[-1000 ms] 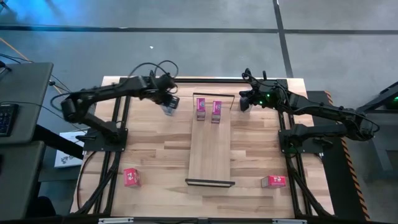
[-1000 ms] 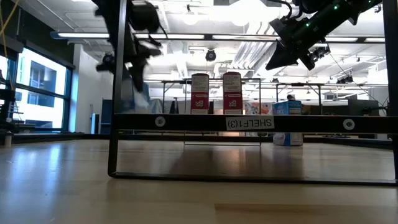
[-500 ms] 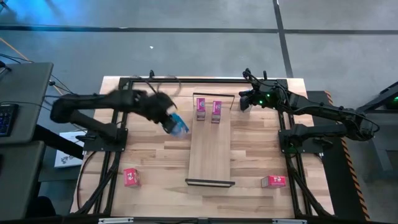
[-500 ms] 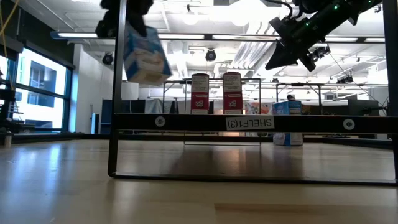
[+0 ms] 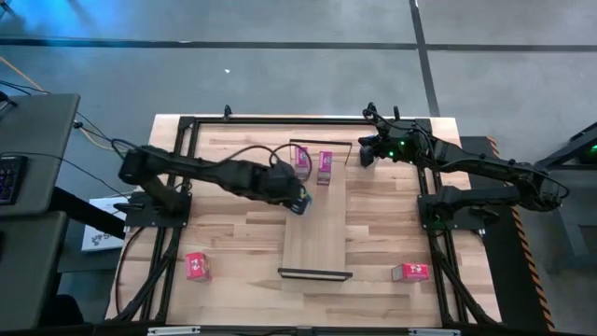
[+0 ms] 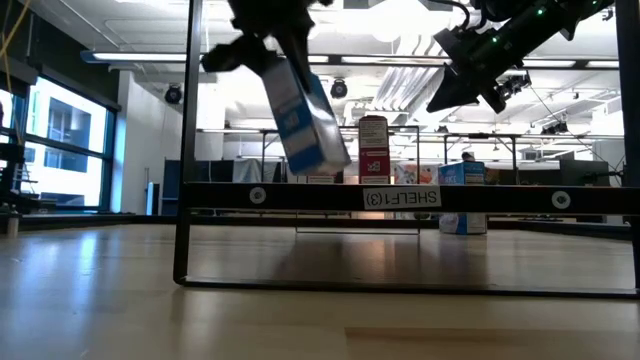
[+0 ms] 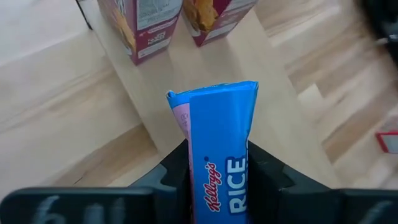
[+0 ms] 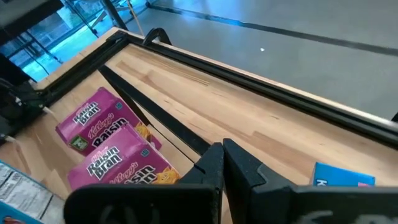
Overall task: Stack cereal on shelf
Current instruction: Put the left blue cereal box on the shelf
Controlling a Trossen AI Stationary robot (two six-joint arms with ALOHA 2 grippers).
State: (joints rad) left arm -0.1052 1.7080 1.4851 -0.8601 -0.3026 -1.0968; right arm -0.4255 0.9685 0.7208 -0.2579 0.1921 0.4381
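The left gripper, clamped on 1 tilted blue cereal box, carries it above the shelf, just short of the 2 pink boxes ahead, so the next move is probably to level it and lower it beside them, while the right gripper waits with fingers closed and empty.

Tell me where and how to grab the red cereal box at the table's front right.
The red box lies flat, long axis across the table, well apart from the shelf. Come straight down from above and close the claw across its two long edges near the middle, probably with the right claw.
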